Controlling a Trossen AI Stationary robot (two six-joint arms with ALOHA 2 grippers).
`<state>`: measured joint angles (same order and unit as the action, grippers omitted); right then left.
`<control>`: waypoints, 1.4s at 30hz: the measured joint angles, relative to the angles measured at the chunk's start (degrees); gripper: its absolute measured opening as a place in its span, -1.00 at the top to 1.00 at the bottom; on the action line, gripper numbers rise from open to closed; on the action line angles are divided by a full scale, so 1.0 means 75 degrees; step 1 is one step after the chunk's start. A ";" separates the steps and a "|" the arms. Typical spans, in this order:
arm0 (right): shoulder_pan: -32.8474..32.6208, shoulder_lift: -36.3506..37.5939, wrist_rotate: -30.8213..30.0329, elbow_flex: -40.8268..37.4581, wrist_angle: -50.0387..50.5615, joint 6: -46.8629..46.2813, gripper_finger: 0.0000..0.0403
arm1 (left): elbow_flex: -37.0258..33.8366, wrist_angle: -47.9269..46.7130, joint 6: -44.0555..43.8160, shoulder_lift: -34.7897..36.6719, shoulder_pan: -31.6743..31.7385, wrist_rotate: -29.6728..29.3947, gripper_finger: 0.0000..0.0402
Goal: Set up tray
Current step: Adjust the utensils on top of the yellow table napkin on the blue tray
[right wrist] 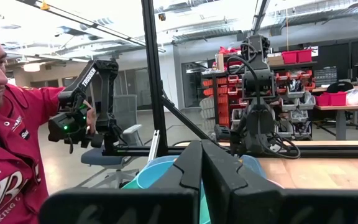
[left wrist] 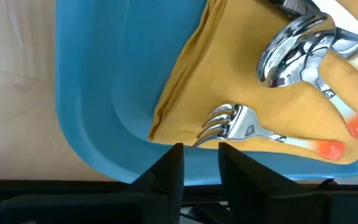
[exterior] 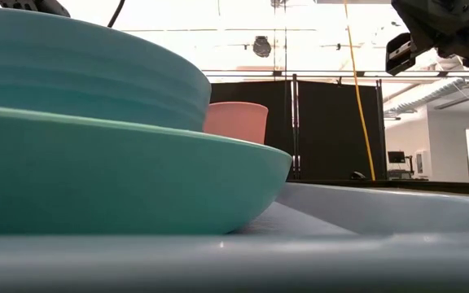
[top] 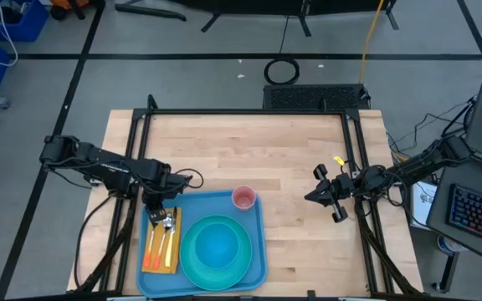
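We see the tray [top: 203, 242] at the near edge of the wooden table [top: 249, 150], left of the middle. On it lie a yellow napkin [top: 162, 242] with a fork [left wrist: 241, 127] and a spoon [left wrist: 297, 53], a teal plate [top: 216, 249] with a bowl [exterior: 72, 69] in it, and a pink cup [top: 243, 198]. The left gripper [top: 159, 209] hangs over the napkin's far end, its fingers a little apart and, as far as we can judge, holding nothing. The right gripper [top: 318, 194] waits at the table's right side, fingers together.
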<state>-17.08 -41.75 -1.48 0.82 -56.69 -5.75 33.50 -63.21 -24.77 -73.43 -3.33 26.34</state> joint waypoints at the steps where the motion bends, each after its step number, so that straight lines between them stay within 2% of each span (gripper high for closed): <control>1: 0.0000 -0.0001 0.0001 0.0000 -0.0003 0.0001 1.00 | 0.0000 -0.0030 0.0001 0.0000 0.0000 0.0010 0.47; 9: 0.0000 0.0001 0.0002 0.0000 -0.0003 0.0001 1.00 | 0.0010 -0.0135 0.0094 0.0003 0.0006 0.0087 0.34; 17: 0.0000 0.0001 0.0000 0.0000 0.0000 -0.0001 1.00 | 0.0554 -0.0574 0.0544 0.0006 0.0006 -0.0821 0.33; 22: 0.0000 0.0001 0.0000 0.0000 -0.0005 0.0001 1.00 | 0.0775 -0.0309 0.0821 0.0006 0.0006 -0.0987 0.33; 31: 0.0000 0.0001 0.0000 0.0000 -0.0003 -0.0001 1.00 | 0.0778 0.0256 0.1320 0.0006 0.0006 -0.0997 0.33; 42: 0.0000 -0.0001 0.0001 0.0000 -0.0003 0.0000 1.00 | 0.0778 0.0980 0.1584 0.0006 0.0006 -0.0463 0.33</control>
<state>-17.08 -41.75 -1.46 0.82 -56.71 -5.75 39.33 -55.86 -12.90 -73.38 -3.29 22.87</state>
